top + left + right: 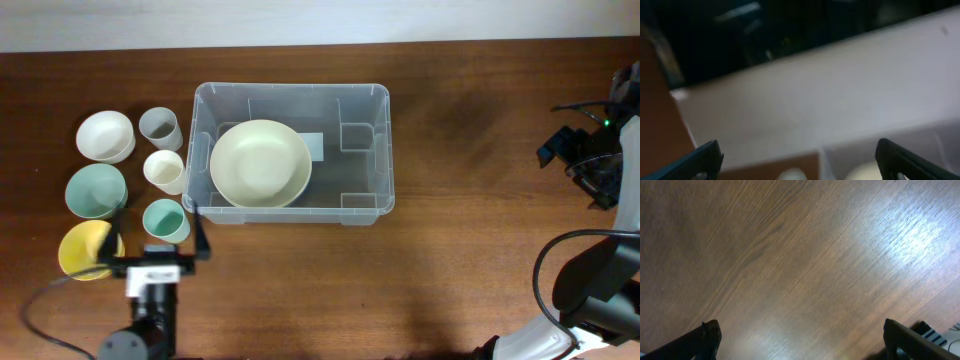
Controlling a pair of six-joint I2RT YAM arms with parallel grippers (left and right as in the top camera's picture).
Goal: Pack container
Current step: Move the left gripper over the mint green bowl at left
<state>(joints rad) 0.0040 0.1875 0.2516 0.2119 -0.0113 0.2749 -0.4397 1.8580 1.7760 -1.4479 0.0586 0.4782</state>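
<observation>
The container [292,89] is a clear plastic bin in the middle of the table, with a large cream bowl [260,163] in its left half and a white label [315,147] on its base. In the left wrist view, blurred, its wall [900,142] shows at lower right. My left gripper [158,212] stands open at the front left, its fingers either side of a teal cup [165,222] as seen from overhead, with nothing held. My right gripper [575,170] is open far right, over bare wood [800,270]. Both grippers' finger pairs [705,160] [700,340] are wide apart.
Left of the bin stand a white bowl [105,136], a grey cup [160,127], a cream cup [165,171], a green bowl [96,190] and a yellow bowl [85,250]. The bin's right half holds nothing. Cables run near the right arm [560,270].
</observation>
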